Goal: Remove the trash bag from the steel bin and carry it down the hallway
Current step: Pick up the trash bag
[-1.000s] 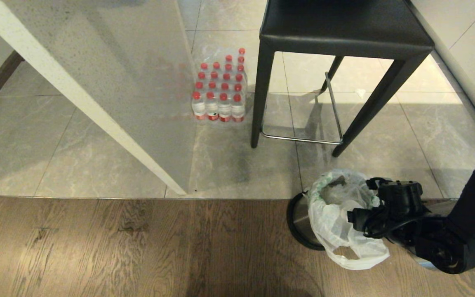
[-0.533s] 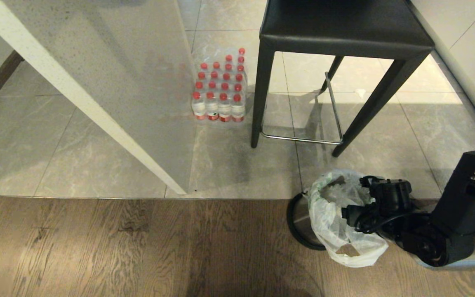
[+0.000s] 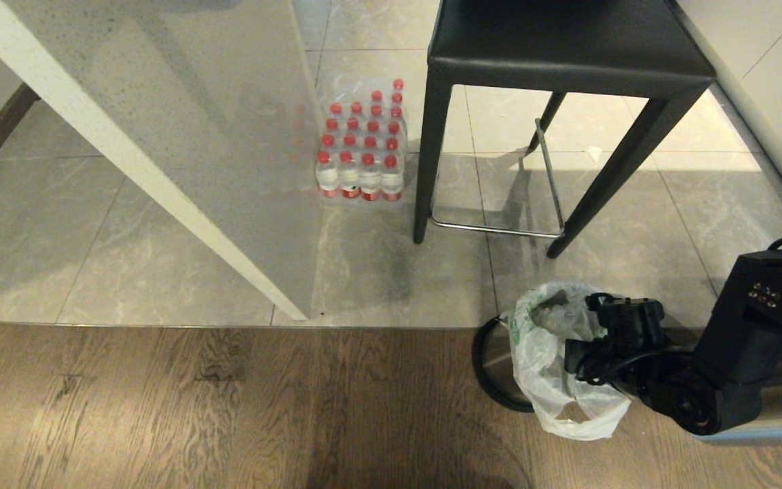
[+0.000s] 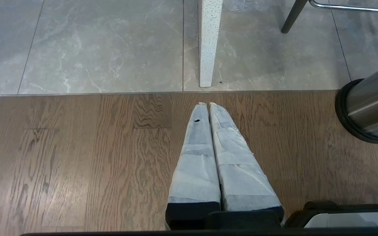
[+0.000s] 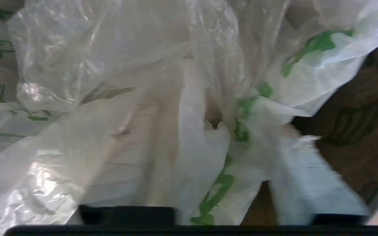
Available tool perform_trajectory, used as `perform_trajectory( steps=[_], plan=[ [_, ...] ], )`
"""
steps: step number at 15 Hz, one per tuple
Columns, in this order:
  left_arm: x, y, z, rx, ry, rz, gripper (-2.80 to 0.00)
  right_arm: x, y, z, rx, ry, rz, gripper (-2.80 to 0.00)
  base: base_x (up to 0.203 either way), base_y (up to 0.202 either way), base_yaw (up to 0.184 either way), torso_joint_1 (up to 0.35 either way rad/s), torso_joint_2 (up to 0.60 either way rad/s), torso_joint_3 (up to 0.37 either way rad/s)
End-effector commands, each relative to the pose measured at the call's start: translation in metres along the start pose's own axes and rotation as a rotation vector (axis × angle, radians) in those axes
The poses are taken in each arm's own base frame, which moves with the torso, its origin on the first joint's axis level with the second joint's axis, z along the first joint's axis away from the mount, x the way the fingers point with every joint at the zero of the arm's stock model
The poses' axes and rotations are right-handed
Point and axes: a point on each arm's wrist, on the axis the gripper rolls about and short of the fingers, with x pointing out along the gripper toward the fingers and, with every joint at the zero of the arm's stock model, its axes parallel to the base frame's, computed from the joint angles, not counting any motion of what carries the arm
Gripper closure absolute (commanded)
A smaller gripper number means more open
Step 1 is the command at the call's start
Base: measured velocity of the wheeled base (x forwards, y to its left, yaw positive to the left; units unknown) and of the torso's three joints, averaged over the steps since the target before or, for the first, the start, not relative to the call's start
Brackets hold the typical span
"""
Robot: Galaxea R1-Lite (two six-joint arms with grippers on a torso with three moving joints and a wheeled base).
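The trash bag (image 3: 546, 367), thin white plastic with green print, sits in the steel bin (image 3: 493, 360) and spills over the bin's near side onto the wood floor. My right gripper (image 3: 578, 343) reaches into the bag's mouth from the right. In the right wrist view the bag (image 5: 77, 65) fills the picture. The right gripper (image 5: 228, 108) has a fold of the rim between its taped fingers (image 5: 310, 186), which still stand apart. One finger is veiled by plastic. My left gripper (image 4: 205, 104) hangs shut and empty over the wood floor, left of the bin (image 4: 372, 101).
A black stool (image 3: 567, 54) stands just behind the bin on grey tiles. A shrink-wrapped pack of red-capped bottles (image 3: 362, 146) sits beside a stool leg. A speckled white counter panel (image 3: 160, 136) slants across the left. A wall (image 3: 771, 68) runs along the right.
My right arm has pushed its gripper leftward and deeper into the bag's mouth. The jaws have narrowed around the rim, and the bag has bunched up narrower. The left arm has not moved.
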Motion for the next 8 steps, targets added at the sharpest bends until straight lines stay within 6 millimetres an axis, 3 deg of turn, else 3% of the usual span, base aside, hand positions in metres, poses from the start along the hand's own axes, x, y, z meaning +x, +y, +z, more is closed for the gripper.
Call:
perform_trajectory(
  steps=[1, 5, 8],
  plan=[
    [0.000, 0.000, 0.000, 0.000, -0.001, 0.000, 0.00, -0.001, 0.000, 0.002, 0.004, -0.011, -0.001, 0.00, 0.000, 0.000, 0.000, 0.000, 0.00, 0.000],
    [0.000, 0.000, 0.000, 0.000, -0.001, 0.000, 0.00, -0.014, -0.001, 0.012, 0.017, -0.046, 0.003, 0.00, 0.000, 0.000, 0.000, 0.000, 0.00, 0.000],
    [0.000, 0.000, 0.000, 0.000, -0.001, 0.000, 0.00, -0.035, -0.004, 0.024, 0.028, -0.090, 0.013, 0.00, 0.000, 0.000, 0.000, 0.000, 0.00, 0.000]
  ],
)
